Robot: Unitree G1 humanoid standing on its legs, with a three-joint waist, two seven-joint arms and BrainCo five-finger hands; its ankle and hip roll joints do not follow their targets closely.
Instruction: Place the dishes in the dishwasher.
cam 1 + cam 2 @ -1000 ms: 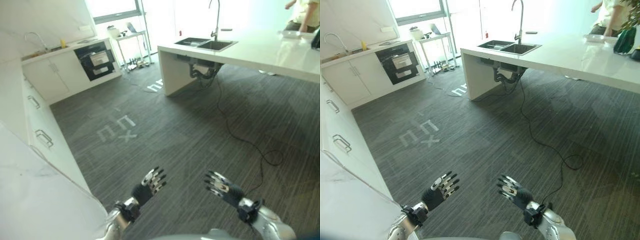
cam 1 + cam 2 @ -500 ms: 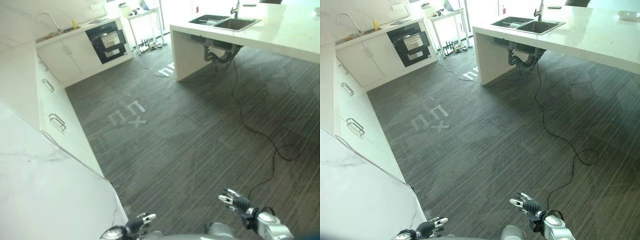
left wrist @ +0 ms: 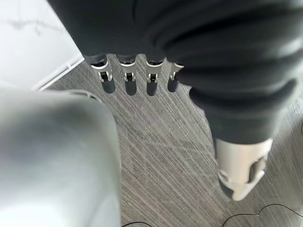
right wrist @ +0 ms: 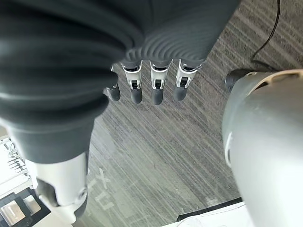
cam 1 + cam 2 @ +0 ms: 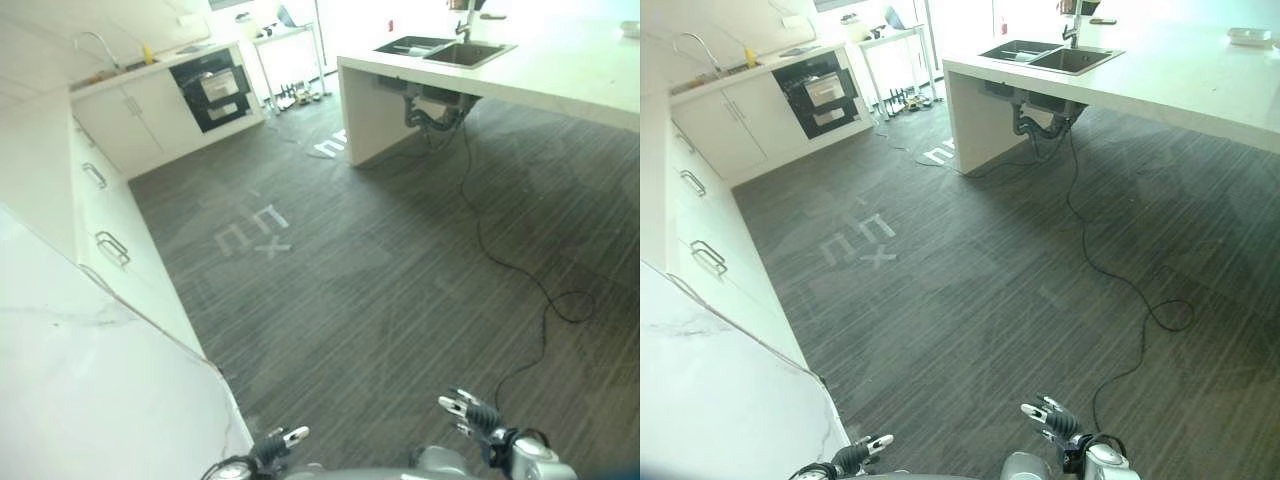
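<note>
Grey striped carpet [image 5: 380,290] spreads out in front of me, with pale letter marks [image 5: 252,232] on it toward my left. Along my left side runs a white marble-look counter [image 5: 90,390], then white cabinets [image 5: 100,190] with metal handles, reaching back to a far corner where a small sink with a tap [image 5: 95,45] sits beside a yellow bottle [image 5: 147,50]. Next to that, set into the cabinets, is the dark dishwasher [image 5: 217,90], its front panels showing, well apart from me. Further right stands a small side table [image 5: 285,40], then the white island [image 5: 560,70] with its sunken sink [image 5: 445,50] and tap, and a white dish [image 5: 1250,36] on its far right edge. My left hand [image 5: 275,447] hangs low near me, fingers straight and loose, holding nothing. My right hand [image 5: 470,415] is low on the right, fingers spread and relaxed, also bare.
</note>
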